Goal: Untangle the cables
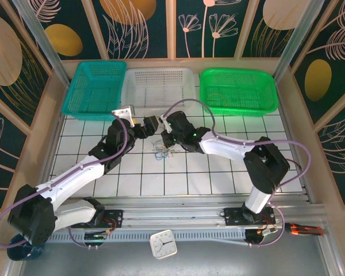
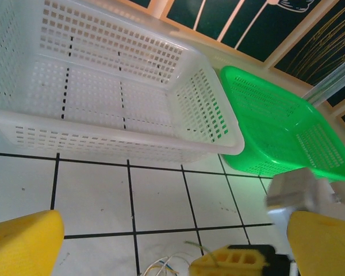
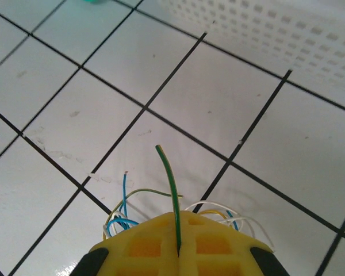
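The cables (image 1: 163,150) are a small knot of thin blue, white and yellowish wires on the white tiles in the middle of the table. My right gripper (image 3: 178,221) is shut on a green wire (image 3: 171,184) that sticks up from between its yellow fingers. The remaining cables (image 3: 122,217) spread on the tile just beyond those fingers. In the top view my right gripper (image 1: 167,140) is at the knot's back edge. My left gripper (image 1: 152,123) hangs just left of it, open wide with nothing between its yellow fingers (image 2: 20,241). The cables (image 2: 161,265) lie low between them.
Three baskets line the back: teal (image 1: 75,102), white (image 1: 126,98) and green (image 1: 271,103). The white basket (image 2: 103,135) and green basket (image 2: 259,167) are about one tile beyond the left gripper. A small clock (image 1: 163,244) lies near the front rail. Lilac arm cables (image 1: 218,123) loop over the table.
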Robot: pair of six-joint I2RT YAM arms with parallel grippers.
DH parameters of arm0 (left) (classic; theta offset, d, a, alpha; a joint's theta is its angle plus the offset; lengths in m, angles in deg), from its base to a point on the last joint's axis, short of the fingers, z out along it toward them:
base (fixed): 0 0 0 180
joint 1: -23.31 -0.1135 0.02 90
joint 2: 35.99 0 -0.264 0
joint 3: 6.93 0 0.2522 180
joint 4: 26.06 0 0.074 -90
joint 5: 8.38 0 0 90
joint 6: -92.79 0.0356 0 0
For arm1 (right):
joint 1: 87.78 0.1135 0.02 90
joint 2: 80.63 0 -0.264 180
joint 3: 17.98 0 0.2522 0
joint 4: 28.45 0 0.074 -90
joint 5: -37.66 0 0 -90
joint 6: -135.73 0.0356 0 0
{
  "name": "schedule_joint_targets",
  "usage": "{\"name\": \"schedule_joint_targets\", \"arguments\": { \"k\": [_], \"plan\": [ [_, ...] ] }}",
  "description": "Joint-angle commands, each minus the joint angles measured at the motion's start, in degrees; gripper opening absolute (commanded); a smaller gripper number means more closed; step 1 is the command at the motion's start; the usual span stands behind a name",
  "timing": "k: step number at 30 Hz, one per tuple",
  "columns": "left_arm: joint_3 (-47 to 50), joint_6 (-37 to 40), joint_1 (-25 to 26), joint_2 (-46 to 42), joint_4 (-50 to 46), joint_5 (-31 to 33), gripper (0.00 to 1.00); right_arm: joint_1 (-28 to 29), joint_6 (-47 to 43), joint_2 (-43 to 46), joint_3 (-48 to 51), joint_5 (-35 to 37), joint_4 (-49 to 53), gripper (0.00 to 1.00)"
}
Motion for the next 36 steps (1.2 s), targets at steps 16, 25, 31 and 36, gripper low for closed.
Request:
{"name": "schedule_joint_targets", "arguments": {
  "k": [16, 25, 31, 36],
  "plan": [
    [4.79, 6.01, -0.05, 7.31, 9.27, -15.42, 0.99, -10.97, 9.39, 14.79, 12.35, -5.10, -5.40, 0.00],
    [5.02, 12.89, 6.83, 14.47, 12.73, -12.19, 0.99, -11.73, 11.47, 14.82, 12.68, -7.01, -5.08, 0.00],
    [4.90, 16.16, 8.35, 17.26, 14.62, -13.14, 0.99, -11.75, 12.86, 14.74, 12.38, -7.76, -5.10, 0.00],
    [3.34, 18.34, 9.24, 20.09, 15.09, -13.79, 0.99, -11.77, 14.65, 14.48, 11.45, -9.05, -4.80, 0.00]
  ]
}}
